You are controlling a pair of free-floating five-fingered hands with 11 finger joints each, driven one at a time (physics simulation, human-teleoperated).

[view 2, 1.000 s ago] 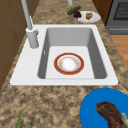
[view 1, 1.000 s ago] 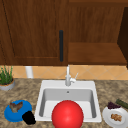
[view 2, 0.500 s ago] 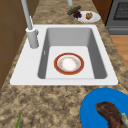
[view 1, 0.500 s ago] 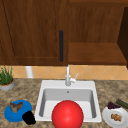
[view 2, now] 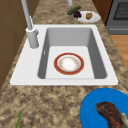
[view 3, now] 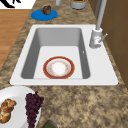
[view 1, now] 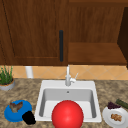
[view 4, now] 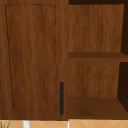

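Note:
My left hand [view 1: 28,117] is a black shape at the counter's front edge, just right of the blue plate [view 1: 15,113]; it holds nothing that I can see. The blue plate [view 2: 100,110] [view 3: 43,14] carries a brown piece of meat [view 2: 110,115]. A red bowl [view 1: 67,115] lies in the white sink [view 1: 92,86]; from the sides its red rim and pale inside [view 2: 68,63] [view 3: 58,68] show on the basin floor.
The faucet [view 1: 68,77] stands behind the basin. A white plate [view 1: 112,120] at the right holds grapes [view 3: 32,103] and bread [view 3: 6,110]; a cucumber [view 1: 122,103] lies beside it. A potted plant [view 1: 6,78] is at the back left. The wall cabinet door [view 4: 32,57] is closed, with open shelves [view 4: 97,56] beside it.

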